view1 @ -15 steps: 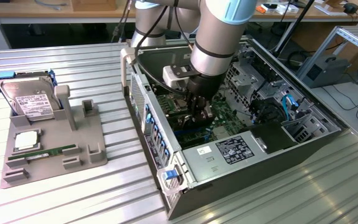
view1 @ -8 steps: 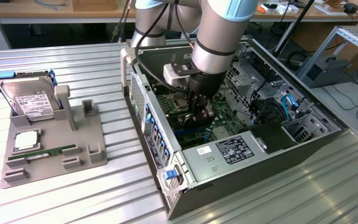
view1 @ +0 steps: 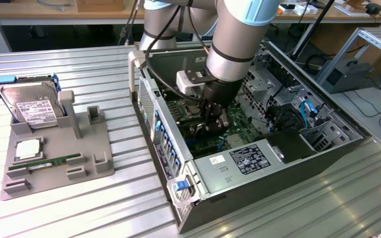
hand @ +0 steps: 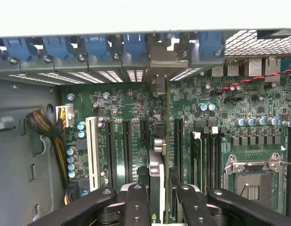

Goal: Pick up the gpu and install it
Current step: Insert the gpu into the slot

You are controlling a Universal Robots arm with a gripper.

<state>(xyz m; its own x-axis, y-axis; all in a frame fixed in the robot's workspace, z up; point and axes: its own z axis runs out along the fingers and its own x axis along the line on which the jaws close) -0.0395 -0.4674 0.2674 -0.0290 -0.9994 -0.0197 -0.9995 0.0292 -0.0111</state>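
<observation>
- table point(view1: 78, 64) — ribbed bare metal slats, dull sheen
- holder point(view1: 58, 168) — grey plastic, matt
- hard drive point(view1: 35, 106) — silver metal, white paper label
- computer case point(view1: 210, 213) — grey sheet metal, matt
- motherboard point(hand: 136, 108) — green circuit board, slight gloss; black and white plastic slots
- gpu point(hand: 155, 172) — shiny silver metal along the edge
- gripper point(hand: 157, 207) — black, matt, smooth links
- robot arm point(view1: 240, 39) — smooth satin silver shell
- cable point(hand: 39, 123) — woven braided sleeve, rough

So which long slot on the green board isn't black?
The white plastic slot nearest the yellow wire bundle; all the other long slots are black.
</observation>
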